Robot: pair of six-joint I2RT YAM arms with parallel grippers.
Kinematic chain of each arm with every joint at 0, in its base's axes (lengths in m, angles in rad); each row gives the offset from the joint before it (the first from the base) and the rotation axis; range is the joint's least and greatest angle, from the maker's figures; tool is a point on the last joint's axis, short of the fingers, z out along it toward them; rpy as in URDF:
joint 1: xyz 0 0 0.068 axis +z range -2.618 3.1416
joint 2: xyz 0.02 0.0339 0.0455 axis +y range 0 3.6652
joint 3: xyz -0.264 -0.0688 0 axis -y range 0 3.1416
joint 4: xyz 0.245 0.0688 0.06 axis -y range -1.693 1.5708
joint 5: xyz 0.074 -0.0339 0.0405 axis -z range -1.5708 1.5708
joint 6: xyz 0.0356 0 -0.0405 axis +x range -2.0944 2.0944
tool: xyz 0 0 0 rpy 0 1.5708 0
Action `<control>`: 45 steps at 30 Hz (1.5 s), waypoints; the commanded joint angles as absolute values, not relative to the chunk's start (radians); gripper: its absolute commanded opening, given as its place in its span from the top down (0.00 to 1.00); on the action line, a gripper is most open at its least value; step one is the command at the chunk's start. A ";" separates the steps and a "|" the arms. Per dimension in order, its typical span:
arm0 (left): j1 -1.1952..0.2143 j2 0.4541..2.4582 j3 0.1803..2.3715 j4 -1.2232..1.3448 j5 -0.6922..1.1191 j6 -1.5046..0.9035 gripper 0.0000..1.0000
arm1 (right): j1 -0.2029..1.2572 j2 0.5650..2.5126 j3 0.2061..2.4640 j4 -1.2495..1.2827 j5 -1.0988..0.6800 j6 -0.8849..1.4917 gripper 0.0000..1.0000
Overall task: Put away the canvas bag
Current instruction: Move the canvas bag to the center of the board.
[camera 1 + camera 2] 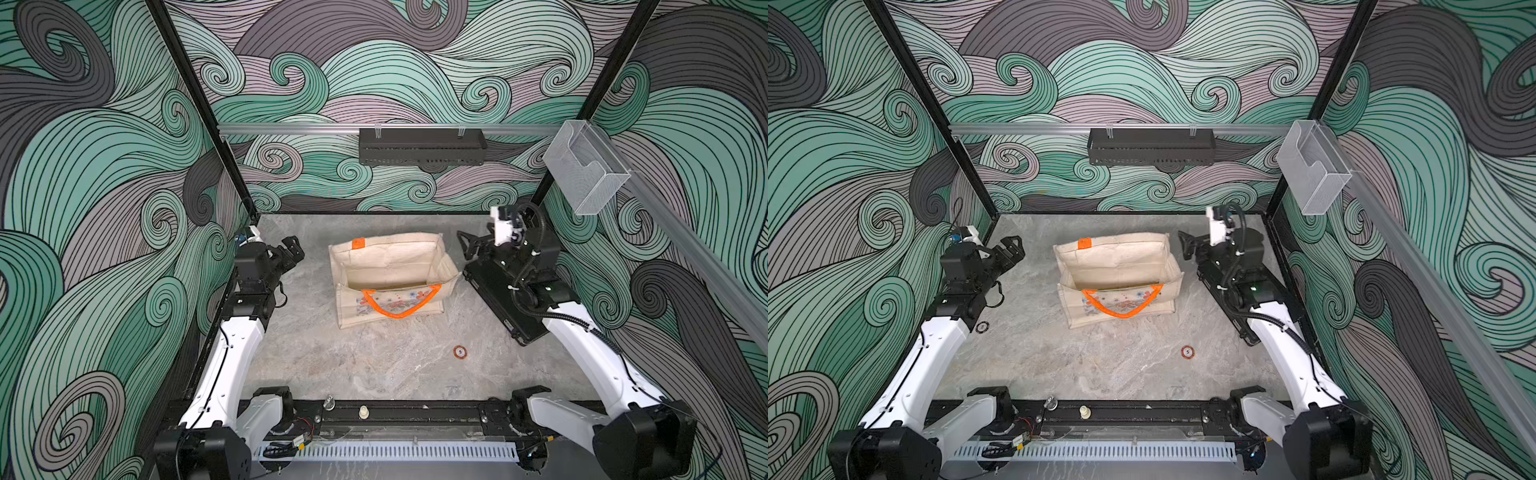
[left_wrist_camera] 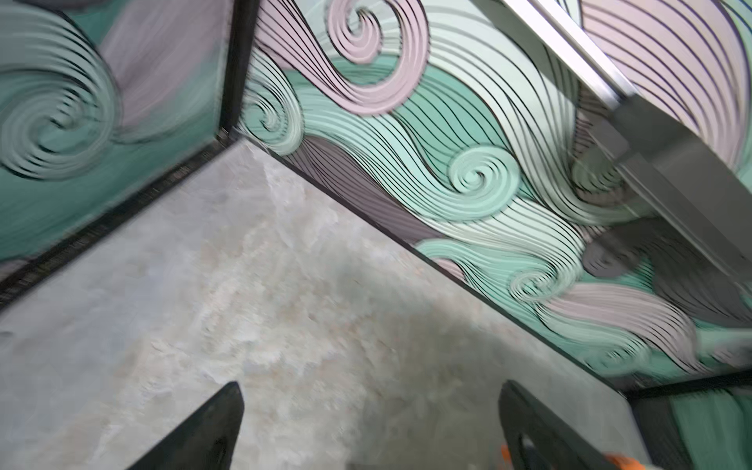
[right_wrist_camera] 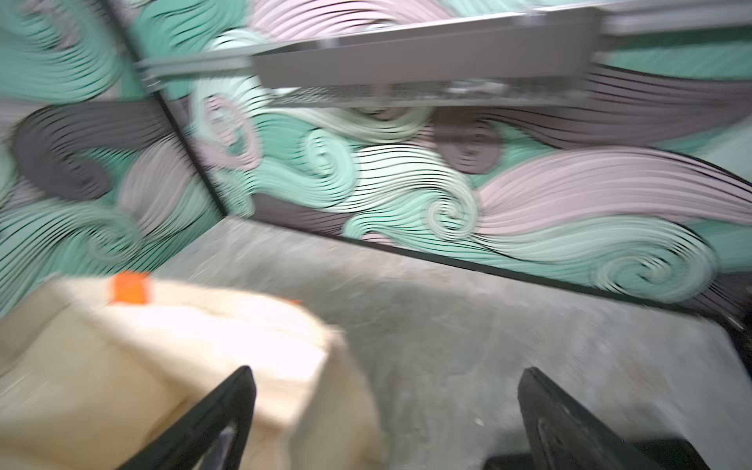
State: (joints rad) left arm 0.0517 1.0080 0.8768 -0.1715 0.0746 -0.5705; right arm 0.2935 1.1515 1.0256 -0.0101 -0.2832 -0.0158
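Observation:
The canvas bag (image 1: 390,266) (image 1: 1117,266) stands upright and open-mouthed in the middle of the table in both top views. It is beige, and an orange rope handle (image 1: 399,305) hangs over its floral front. An orange tag (image 1: 358,243) sits on the rear rim. My left gripper (image 1: 291,249) (image 1: 1011,247) hovers open to the bag's left, apart from it. In the left wrist view this gripper (image 2: 371,386) has only bare table between its fingers. My right gripper (image 1: 467,245) (image 1: 1187,245) is open close to the bag's right side. The right wrist view shows that gripper (image 3: 387,369) beside the bag (image 3: 162,346), empty.
A flat black case (image 1: 494,291) lies under my right arm by the right wall. A poker chip (image 1: 459,352) lies in front of the bag and another chip (image 1: 981,327) by my left arm. A black shelf (image 1: 422,146) and a clear holder (image 1: 584,166) hang on the wall rails.

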 commanded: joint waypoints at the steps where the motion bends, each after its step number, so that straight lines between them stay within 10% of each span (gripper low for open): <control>1: 0.055 0.998 0.934 -0.359 0.319 -0.586 0.01 | 0.446 1.221 1.144 -0.291 -0.351 -0.209 0.01; 16: 0.081 1.025 0.975 -0.394 0.431 -0.426 0.05 | 0.904 1.680 1.540 -0.529 -0.367 -0.421 0.25; 21: 0.076 1.080 0.962 -0.346 0.513 -0.450 0.06 | 0.929 1.726 1.546 -0.461 -0.310 -0.427 0.50; 23: 0.074 1.104 0.956 -0.331 0.547 -0.465 0.06 | 0.929 1.737 1.550 -0.466 -0.266 -0.440 0.86; 26: 0.071 1.102 0.952 -0.303 0.577 -0.428 0.05 | 0.926 1.731 1.544 -0.503 -0.203 -0.466 1.00; 45: -0.164 1.118 0.669 0.374 0.643 0.060 0.03 | 0.798 1.666 1.505 -0.586 -0.314 -0.527 1.00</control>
